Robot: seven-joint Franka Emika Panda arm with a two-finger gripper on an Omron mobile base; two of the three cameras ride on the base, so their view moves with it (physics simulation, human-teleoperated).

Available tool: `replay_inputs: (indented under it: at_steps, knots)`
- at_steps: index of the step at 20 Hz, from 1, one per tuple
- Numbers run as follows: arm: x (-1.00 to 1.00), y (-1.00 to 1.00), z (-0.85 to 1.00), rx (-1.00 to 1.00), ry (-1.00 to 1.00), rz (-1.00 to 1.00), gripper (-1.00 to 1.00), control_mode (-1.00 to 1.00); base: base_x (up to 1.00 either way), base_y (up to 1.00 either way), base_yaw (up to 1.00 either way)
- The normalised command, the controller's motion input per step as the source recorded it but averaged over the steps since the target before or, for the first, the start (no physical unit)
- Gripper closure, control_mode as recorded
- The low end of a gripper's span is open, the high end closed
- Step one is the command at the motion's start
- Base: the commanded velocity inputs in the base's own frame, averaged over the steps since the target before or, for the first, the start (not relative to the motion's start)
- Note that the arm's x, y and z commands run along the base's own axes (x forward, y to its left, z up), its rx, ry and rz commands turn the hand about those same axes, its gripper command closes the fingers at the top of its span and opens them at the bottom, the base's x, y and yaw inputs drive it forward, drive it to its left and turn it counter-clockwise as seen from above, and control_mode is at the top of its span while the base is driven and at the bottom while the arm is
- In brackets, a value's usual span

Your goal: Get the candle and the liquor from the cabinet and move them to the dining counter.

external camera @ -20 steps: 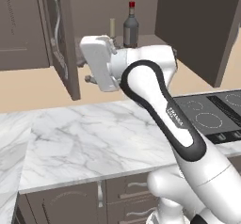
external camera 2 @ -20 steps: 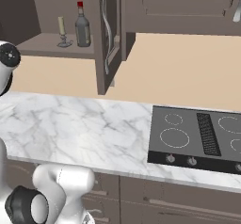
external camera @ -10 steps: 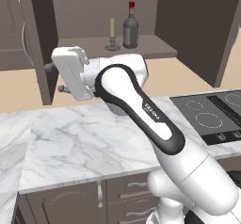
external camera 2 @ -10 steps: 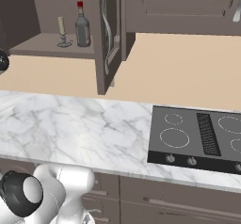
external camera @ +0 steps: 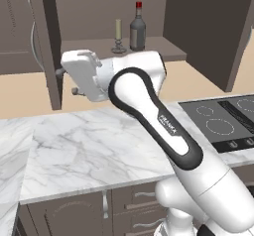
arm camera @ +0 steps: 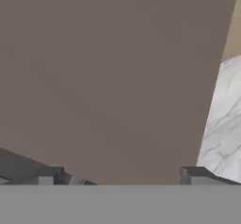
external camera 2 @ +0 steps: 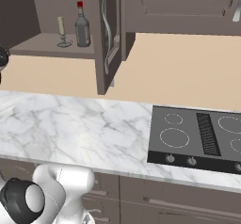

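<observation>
The cabinet (external camera: 89, 49) stands open, its shelf (external camera 2: 42, 43) holding the cream candle (external camera: 118, 30) (external camera 2: 61, 29) in a grey holder and, just right of it, the red-capped liquor (external camera: 137, 29) (external camera 2: 82, 26). My gripper (external camera: 67, 81) sits below and left of the shelf, pointing at the inner face of the left door (external camera: 48, 46). In the hand view the gripper (arm camera: 122, 176) is open, its fingertips (arm camera: 49, 175) wide apart with nothing between them and the brown door panel (arm camera: 108, 77) close ahead. The dining counter is out of view.
A white veined marble worktop (external camera: 94, 146) (external camera 2: 70, 124) runs under the cabinet, with a black cooktop (external camera 2: 197, 136) at its right. The right cabinet door (external camera 2: 106, 39), with a curved silver handle, juts out over the worktop. Low brown cupboards (external camera: 74, 215) lie beneath.
My hand swung left and the left cabinet door swung wider open with it. The candle, partly behind my hand before, now shows in full. Candle and liquor have not moved.
</observation>
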Motion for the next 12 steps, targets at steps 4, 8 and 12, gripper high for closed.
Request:
replay_inputs:
  at_steps: [4,8,12]
  knots:
    - [-0.31,-0.42,-0.03,-0.18,-0.13,-0.15,-1.00,-1.00,0.00,0.00,0.00]
    - [-0.14,-0.49,-0.04,-0.18,-0.08,-0.21,-1.00,-1.00,0.00,0.00,0.00]
    - [0.00,-0.63,-0.03,-0.15,-0.03,-0.23,-1.00,-1.00,0.00,0.00,0.00]
